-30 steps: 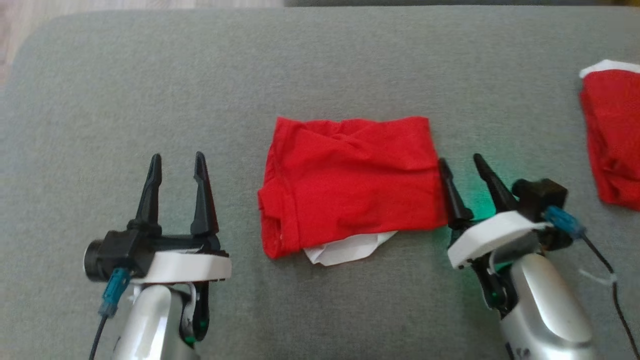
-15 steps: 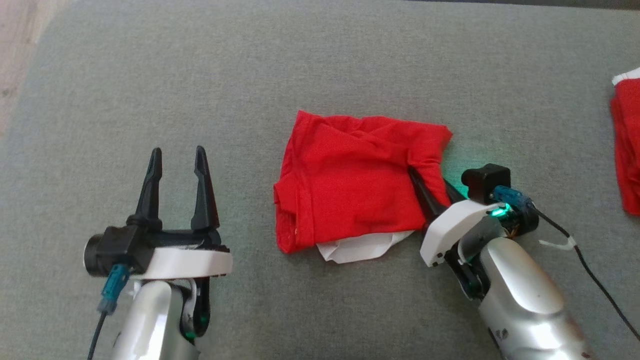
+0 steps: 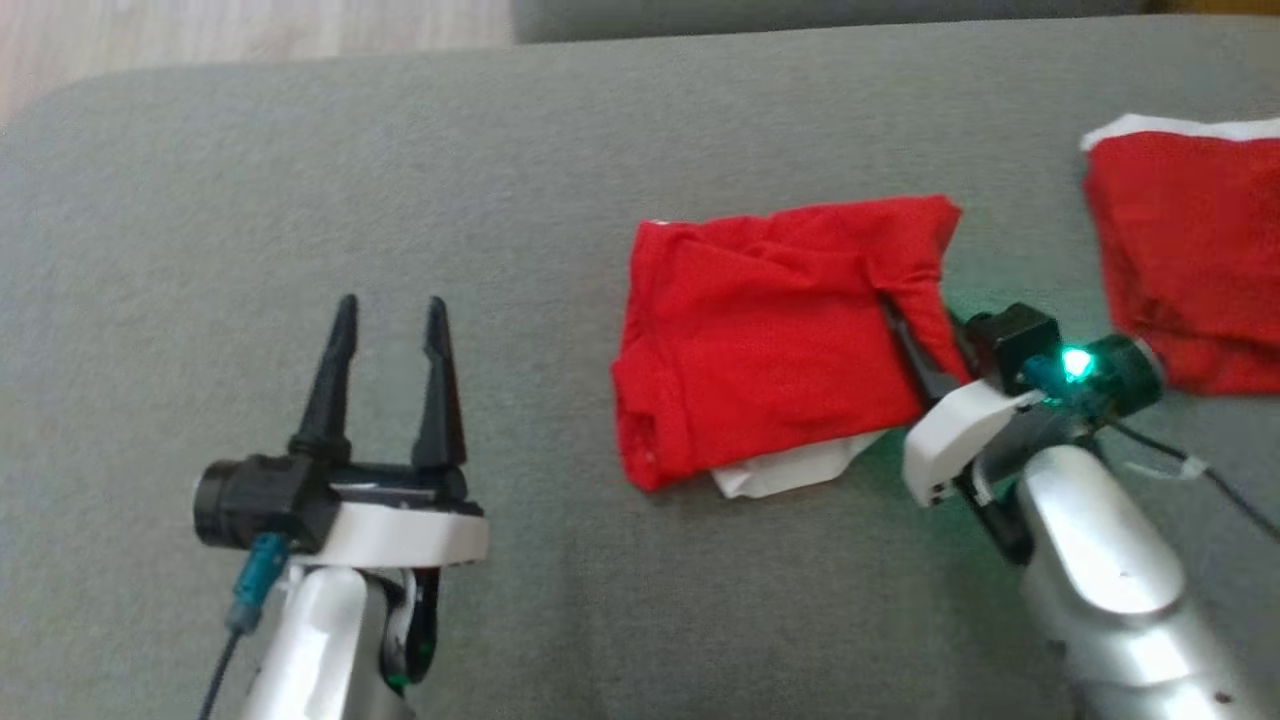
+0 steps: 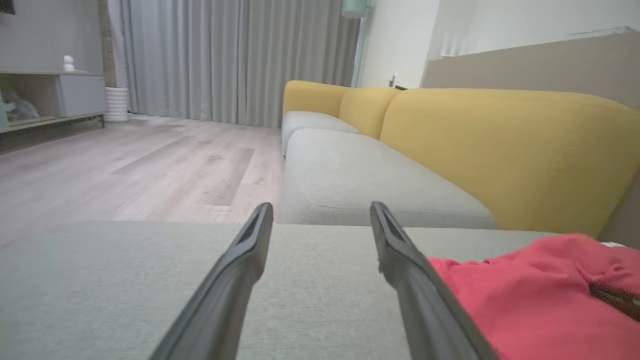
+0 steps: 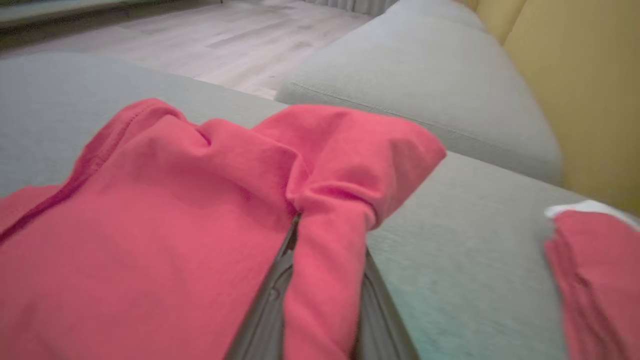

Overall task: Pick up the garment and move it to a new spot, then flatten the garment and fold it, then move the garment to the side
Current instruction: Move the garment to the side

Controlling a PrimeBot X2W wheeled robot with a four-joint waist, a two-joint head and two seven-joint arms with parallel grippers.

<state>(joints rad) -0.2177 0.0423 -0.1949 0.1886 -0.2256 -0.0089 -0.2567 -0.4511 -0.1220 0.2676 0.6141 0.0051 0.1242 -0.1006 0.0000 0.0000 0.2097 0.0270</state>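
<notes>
While the left claw (image 3: 390,305) hangs spread and empty over the near left of the grey cushion (image 3: 300,150), well apart from the work, the change is all on the other side. The red garment (image 3: 770,330) lies folded near the middle of the cushion, with a bit of white cloth (image 3: 785,470) poking out from under its near edge. A second ago the right claw (image 3: 912,312) stood spread just beside the garment's right edge. Now its fingers have pushed in and drawn together, pinching a ridge of red fabric at that edge; the right wrist view shows the cloth bunched between them. That looks like the grip for the last step, carrying the folded garment to the side. Further right, a second red garment (image 3: 1180,260) lies apart; the pinched one could unfold if lifted by one edge alone
</notes>
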